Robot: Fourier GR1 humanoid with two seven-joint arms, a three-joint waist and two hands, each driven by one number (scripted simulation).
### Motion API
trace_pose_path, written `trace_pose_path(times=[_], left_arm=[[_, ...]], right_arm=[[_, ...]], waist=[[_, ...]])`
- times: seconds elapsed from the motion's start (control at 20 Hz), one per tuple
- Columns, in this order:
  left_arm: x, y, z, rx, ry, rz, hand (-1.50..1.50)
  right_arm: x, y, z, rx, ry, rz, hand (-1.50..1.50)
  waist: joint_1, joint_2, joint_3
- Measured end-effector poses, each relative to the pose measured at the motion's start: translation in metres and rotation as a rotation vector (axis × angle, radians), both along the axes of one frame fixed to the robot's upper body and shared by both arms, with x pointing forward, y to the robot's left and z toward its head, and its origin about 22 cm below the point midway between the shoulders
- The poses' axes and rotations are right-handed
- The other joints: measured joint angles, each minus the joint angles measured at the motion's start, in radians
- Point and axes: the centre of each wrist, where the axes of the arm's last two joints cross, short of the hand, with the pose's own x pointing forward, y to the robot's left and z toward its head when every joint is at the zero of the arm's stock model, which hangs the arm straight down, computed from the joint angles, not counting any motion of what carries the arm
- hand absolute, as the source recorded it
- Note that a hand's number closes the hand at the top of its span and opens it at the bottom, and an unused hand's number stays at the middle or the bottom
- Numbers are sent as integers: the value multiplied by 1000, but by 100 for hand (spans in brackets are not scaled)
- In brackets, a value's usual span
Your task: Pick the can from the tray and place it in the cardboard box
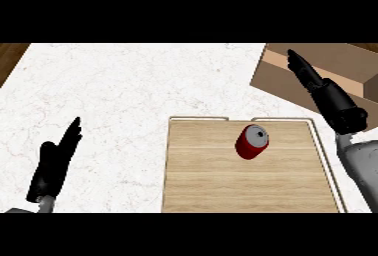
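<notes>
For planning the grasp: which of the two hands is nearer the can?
The right hand, over the cardboard box; the left hand rests far from the can.

A kitchen setting is suggested by the broad white counter top (pixel 133 90), veined faintly like marble, which is seen from steeply above. A strip of dark wood (pixel 10 55) is visible past its upper left corner; whether it is floor or furniture cannot be told. A wooden tray (pixel 214 175) with a pale raised rim is laid on the counter, of the kind used for serving at home.
</notes>
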Motion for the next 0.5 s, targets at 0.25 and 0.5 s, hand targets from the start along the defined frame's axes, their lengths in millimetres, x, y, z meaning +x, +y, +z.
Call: trace_pose_path(times=[0.25,0.5], left_arm=[[14,-23,20,-35,-129,-147,0],[21,-43,33,-69,-210,-263,0]], right_arm=[[-17,23,-31,59,113,-196,-150],[-30,9,-48,-140,75,-393,-150]], waist=[[-20,5,24],[-77,-9,25]])
